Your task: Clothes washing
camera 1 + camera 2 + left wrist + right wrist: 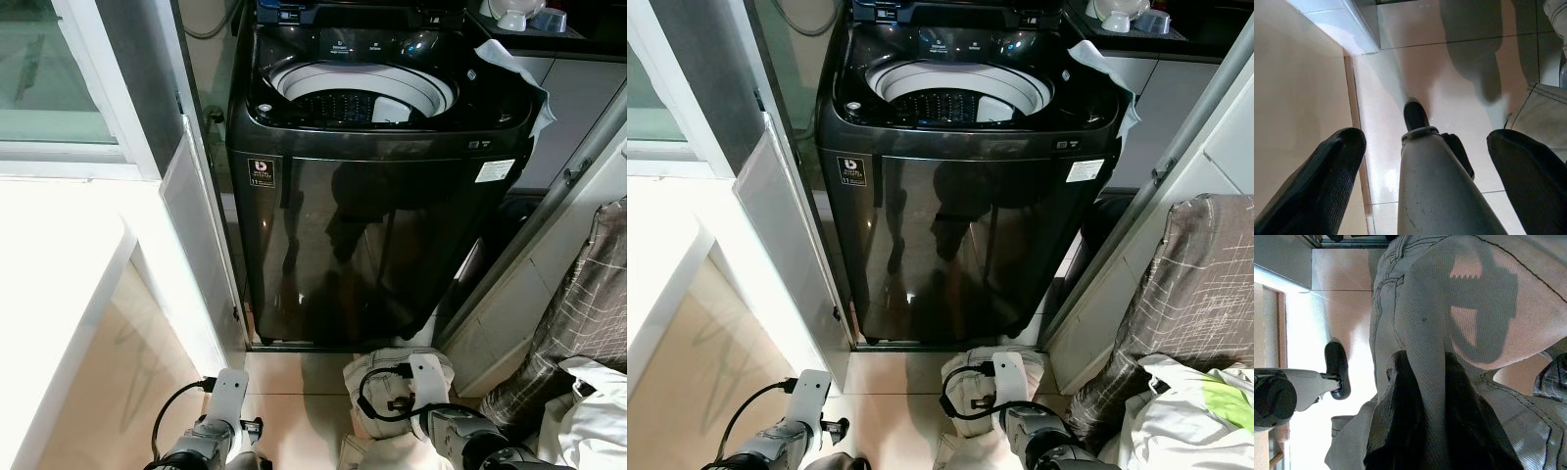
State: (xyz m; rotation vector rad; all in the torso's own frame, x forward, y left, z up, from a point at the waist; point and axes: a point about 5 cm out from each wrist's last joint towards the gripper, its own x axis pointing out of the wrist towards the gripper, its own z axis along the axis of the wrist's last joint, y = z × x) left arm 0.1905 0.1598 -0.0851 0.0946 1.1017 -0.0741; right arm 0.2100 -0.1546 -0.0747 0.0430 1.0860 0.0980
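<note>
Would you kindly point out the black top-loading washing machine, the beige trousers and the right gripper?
Black top-loading washing machine [372, 245], left eye view, glossy front panel.
Beige trousers [1415, 303], right wrist view, ribbed fabric above the fingers.
Right gripper [1422, 431], right wrist view, between its fingertips.

Silver arms [217, 411], looping black cables [168, 411]

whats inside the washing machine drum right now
The washing machine has its lid up. Its drum shows a pale ring, a dark perforated wall and a white patch at the right; the bottom is hidden by the rim.

Both arms hang low: left end effector [1425, 161] spread wide, right end effector [1425, 431] pinched on cloth.
</note>
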